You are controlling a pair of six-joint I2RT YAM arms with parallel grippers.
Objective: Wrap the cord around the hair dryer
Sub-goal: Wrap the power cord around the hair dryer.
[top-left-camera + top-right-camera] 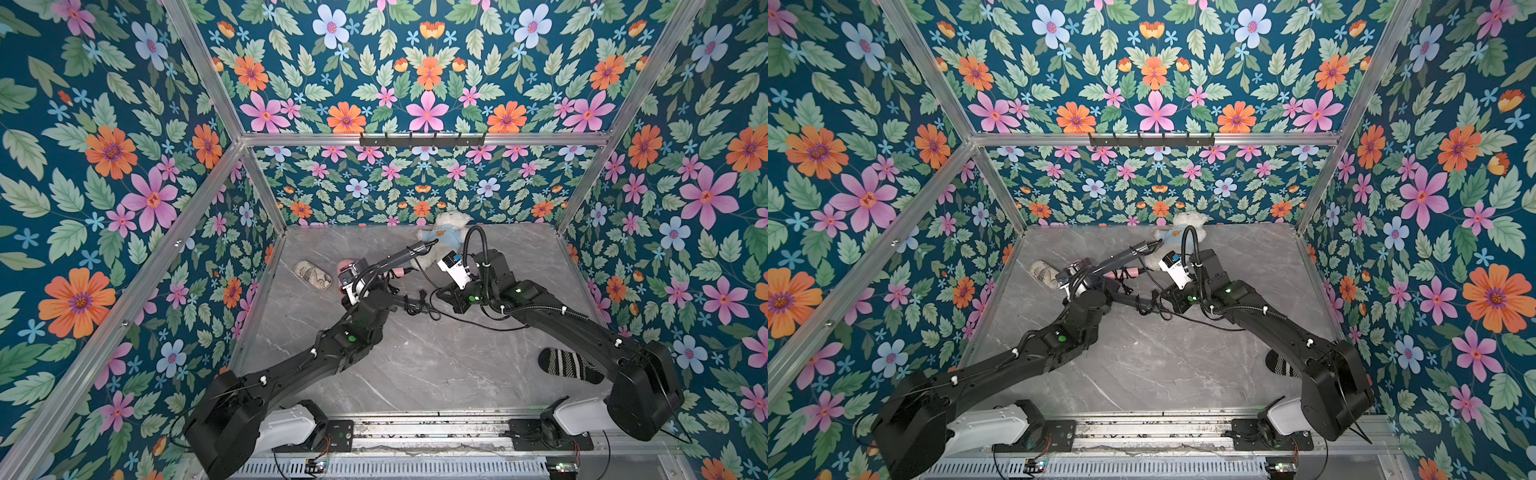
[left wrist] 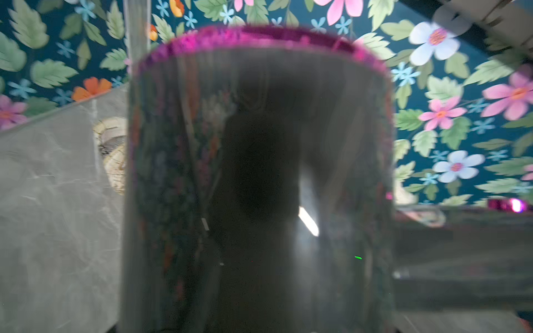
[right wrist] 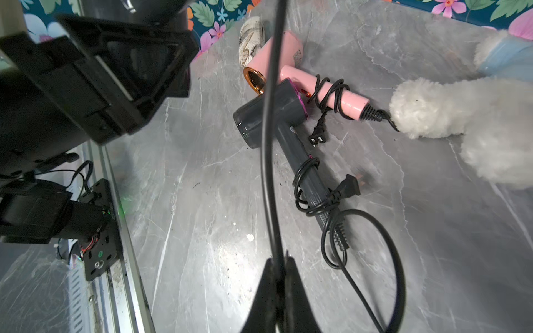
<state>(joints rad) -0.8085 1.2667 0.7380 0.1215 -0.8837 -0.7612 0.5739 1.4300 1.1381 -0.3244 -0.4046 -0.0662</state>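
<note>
Grey hair dryer [image 3: 288, 109] lies on the desk [image 3: 202, 201] against a pink dryer [image 3: 291, 46]. A few loose turns of cord [image 3: 264, 150] sit on its handle, and a second grey dryer's long slack cord is left to wind. Right gripper [image 3: 279, 268] is pinched closed on that cord. Left gripper [image 1: 357, 274] is part open, holding the second grey dryer by its head. Count: three dryers, two plugs [image 3: 350, 187], one teddy bear [image 3: 461, 115], one sock [image 1: 567, 365], one pouch [image 1: 312, 274].
</note>
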